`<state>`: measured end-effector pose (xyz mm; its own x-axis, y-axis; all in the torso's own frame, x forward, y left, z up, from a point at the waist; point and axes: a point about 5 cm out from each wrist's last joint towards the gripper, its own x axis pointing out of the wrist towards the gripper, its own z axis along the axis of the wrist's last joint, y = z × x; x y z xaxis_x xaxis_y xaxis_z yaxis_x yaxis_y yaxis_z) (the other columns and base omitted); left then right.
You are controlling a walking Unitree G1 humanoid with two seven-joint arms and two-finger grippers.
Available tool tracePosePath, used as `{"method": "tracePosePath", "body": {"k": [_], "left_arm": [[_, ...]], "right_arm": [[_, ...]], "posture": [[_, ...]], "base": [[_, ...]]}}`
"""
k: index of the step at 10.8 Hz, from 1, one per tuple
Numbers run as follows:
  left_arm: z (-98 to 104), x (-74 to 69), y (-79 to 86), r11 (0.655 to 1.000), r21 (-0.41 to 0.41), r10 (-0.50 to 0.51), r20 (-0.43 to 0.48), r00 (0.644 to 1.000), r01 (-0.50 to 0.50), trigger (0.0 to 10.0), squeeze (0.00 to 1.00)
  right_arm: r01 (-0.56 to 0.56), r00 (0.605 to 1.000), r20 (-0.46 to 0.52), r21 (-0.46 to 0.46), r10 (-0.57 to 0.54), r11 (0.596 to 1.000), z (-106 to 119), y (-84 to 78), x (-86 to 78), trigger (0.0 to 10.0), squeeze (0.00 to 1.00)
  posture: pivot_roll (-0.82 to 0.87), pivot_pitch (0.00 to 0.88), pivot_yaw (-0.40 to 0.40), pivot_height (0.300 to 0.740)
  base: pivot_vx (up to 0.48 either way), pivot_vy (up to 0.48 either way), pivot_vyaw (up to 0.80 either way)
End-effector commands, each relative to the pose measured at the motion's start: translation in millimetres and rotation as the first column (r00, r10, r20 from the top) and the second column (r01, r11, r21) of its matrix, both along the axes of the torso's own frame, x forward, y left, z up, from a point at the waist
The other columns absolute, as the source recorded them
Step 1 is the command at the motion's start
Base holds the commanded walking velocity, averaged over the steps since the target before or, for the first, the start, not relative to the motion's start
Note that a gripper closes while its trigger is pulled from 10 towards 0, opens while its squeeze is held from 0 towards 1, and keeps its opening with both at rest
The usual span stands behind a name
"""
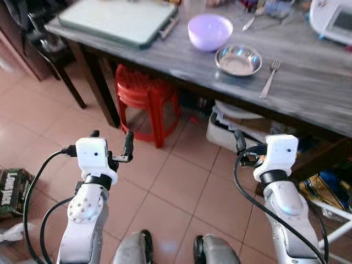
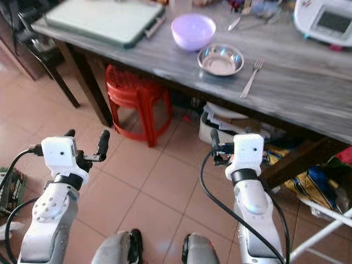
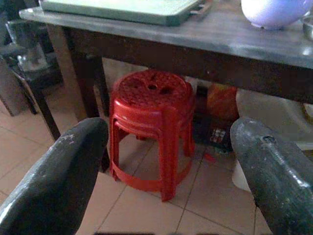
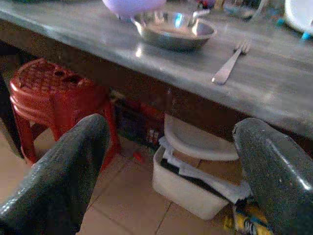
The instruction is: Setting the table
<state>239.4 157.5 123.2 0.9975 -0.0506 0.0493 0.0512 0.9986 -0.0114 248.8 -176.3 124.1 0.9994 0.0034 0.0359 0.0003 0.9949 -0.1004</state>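
At the far left of the head views, a large pale green rectangular tray [image 1: 118,19] lies on the grey wood-grain table [image 1: 308,93], with a stack of red plastic stools [image 1: 146,99] tucked underneath on the tiled floor [image 1: 181,187]. The left gripper [image 1: 112,144] hangs in front of the table edge and a little above its top, its jaws spread wide and holding nothing; its wrist view looks straight at the stools between the two black fingers [image 3: 54,181]. Moving right along the table, a lavender plastic bowl [image 1: 210,31] stands just behind a shallow stainless steel bowl [image 1: 238,59], the two almost touching, and a metal fork [image 1: 269,78] lies just beside the steel bowl, tines pointing away from the robot. Below that stretch of the table sits a white storage bin [image 4: 190,188] full of papers and lids. The right gripper [image 4: 171,161] is also held low and short of the table, just above the height of the top, jaws wide and empty; its wrist view looks past the table edge at the steel bowl and fork. At the far right corner stands a white appliance with a small screen [image 1: 335,19]. As for progress, the bowls and fork sit clustered near the middle rather than laid out as a place setting, and neither arm has reached anything, so the setting appears barely begun: the robot likely has yet to close in and pick up the first piece.
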Motion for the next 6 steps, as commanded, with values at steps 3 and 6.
{"method": "tracePosePath", "body": {"k": [3, 6], "left_arm": [[-1.7, 1.6, -0.5, 1.0, -0.016, -0.016, -0.018, 1.0, 0.016, 10.0, 0.0], [-0.8, 4.4, -3.8, 0.999, -0.027, -0.035, -0.009, 0.999, 0.035, 10.0, 0.0]], "right_arm": [[0.006, 1.0, 0.029, 0.03, -0.007, 1.0, 5.5, -6.0, 0.8, 10.0, 0.0], [0.0, 1.0, 0.023, 0.029, -0.001, 1.0, 4.3, -5.6, 3.0, 10.0, 0.0]], "posture": [[-0.01, 0.208, -0.001, 0.74], [-0.01, 0.185, -0.001, 0.74]], "base": [[0.0, 0.0, 0.0], [0.0, 0.0, -0.49]]}}
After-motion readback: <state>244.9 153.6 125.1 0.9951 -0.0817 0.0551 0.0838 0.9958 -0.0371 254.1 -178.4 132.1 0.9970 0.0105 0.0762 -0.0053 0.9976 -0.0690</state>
